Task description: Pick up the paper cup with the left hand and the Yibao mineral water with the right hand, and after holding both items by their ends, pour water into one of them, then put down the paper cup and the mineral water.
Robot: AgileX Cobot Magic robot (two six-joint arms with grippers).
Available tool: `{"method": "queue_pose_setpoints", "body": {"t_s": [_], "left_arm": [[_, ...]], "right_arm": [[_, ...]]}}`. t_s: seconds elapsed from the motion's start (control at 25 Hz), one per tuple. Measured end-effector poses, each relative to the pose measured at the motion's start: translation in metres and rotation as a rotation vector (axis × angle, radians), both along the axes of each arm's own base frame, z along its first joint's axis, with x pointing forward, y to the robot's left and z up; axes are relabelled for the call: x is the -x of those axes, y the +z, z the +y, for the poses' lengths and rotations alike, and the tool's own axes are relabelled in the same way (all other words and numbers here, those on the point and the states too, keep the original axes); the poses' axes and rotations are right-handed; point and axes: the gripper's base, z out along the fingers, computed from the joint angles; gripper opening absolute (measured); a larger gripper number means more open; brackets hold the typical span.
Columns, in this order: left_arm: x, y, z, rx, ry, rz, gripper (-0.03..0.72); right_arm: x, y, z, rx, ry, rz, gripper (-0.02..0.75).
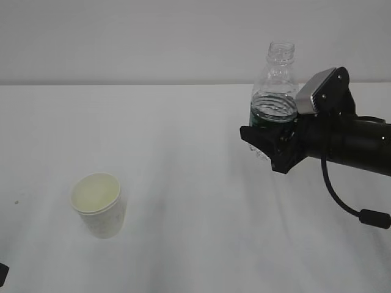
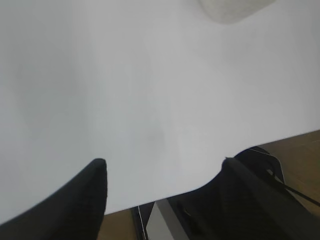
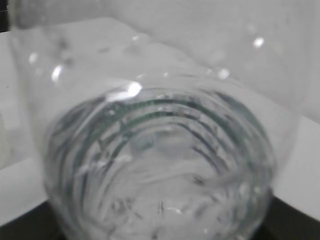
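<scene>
paper cup (image 1: 99,206): stood upright on the white surface (image 1: 183,159), near left; mouth open, pale yellowish inside, contents not clear enough to tell; nothing touched it.
Yibao mineral water (image 1: 274,91): upright, far right, held off the surface; no cap on the neck; clear ribbed body, green label band mostly hidden behind the tool; water visible in the lower part, upper part looked empty.
right tool (image 1: 264,141): came in from the right, closed around the bottle's lower body; grey pad sat beside the bottle's right shoulder.
right wrist view: bottle (image 3: 160,165) filled the frame, blurred, green rings showing through the plastic.
left tool (image 2: 162,172): jaws spread apart, gripping nothing, over bare surface near its front edge.
left wrist view: a pale blurred shape at the top edge, likely the cup, well apart from the black fingers (image 2: 80,195).
</scene>
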Motion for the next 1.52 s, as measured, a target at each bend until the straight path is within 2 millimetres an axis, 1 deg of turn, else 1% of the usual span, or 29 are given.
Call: {"method": "queue_pose_setpoints", "body": {"t_s": [0.16,0.32,0.52,0.8,0.88,1.0,1.16,1.32,1.52], "left_arm": [[-0.004,-0.004,-0.001,-0.007,-0.002,0.042,0.501],[-0.014,-0.015,-0.004,-0.026,-0.015,0.176,0.499],[-0.027,-0.029,-0.008,-0.046,-0.029,0.331,0.457],[-0.037,-0.036,-0.011,-0.058,-0.050,0.470,0.446],[-0.040,-0.037,-0.012,-0.059,-0.052,0.485,0.446],[-0.044,-0.038,-0.013,-0.047,-0.036,0.456,0.435],[-0.054,-0.038,-0.017,-0.040,-0.049,0.345,0.418],[-0.061,-0.037,-0.030,-0.047,-0.095,0.223,0.415],[-0.063,-0.035,-0.048,-0.045,-0.154,0.116,0.415]], "right_arm": [[0.000,0.000,0.000,0.000,0.000,0.000,0.455],[0.000,0.000,0.000,0.000,0.000,0.000,0.455],[0.000,0.000,0.000,0.000,0.000,0.000,0.455],[0.000,0.000,0.000,0.000,0.000,0.000,0.455],[0.000,0.000,0.000,0.000,0.000,0.000,0.455],[0.000,0.000,0.000,0.000,0.000,0.000,0.454],[0.000,0.000,0.000,0.000,0.000,0.000,0.454],[0.000,0.000,0.000,0.000,0.000,0.000,0.454],[0.000,0.000,0.000,0.000,0.000,0.000,0.454]]}}
